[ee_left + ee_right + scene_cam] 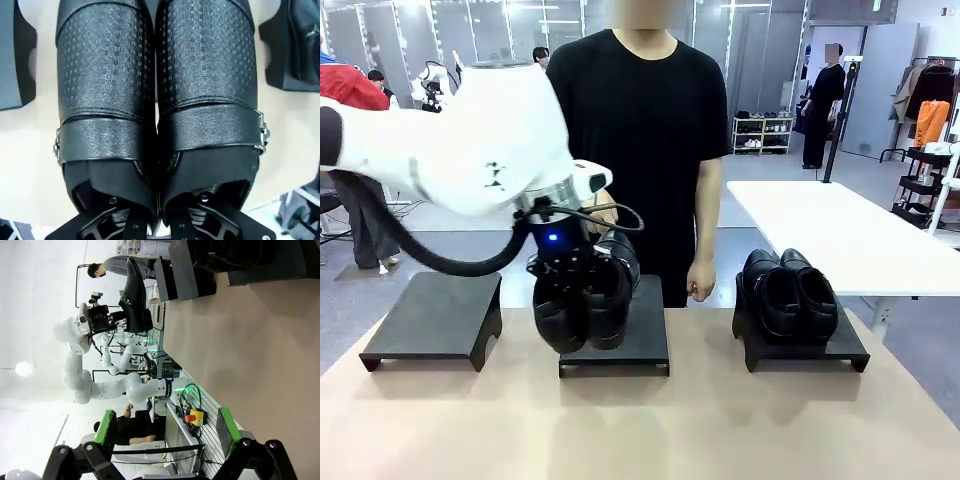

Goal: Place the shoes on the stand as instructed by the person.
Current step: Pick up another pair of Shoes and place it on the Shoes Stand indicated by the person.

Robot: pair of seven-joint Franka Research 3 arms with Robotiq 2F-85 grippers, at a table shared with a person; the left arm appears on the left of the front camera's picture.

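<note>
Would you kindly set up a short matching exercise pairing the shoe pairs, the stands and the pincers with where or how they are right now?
1. Held pair of shoes
2. Second pair of shoes
3. Left stand
4. Right pincer

a. bare on top
b. open
c. resting on the right stand
d. hanging over the middle stand

Pairs: 1-d, 2-c, 3-a, 4-b

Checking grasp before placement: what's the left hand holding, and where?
Left hand holds a pair of black shoes, pinched together at their heel openings.
</note>
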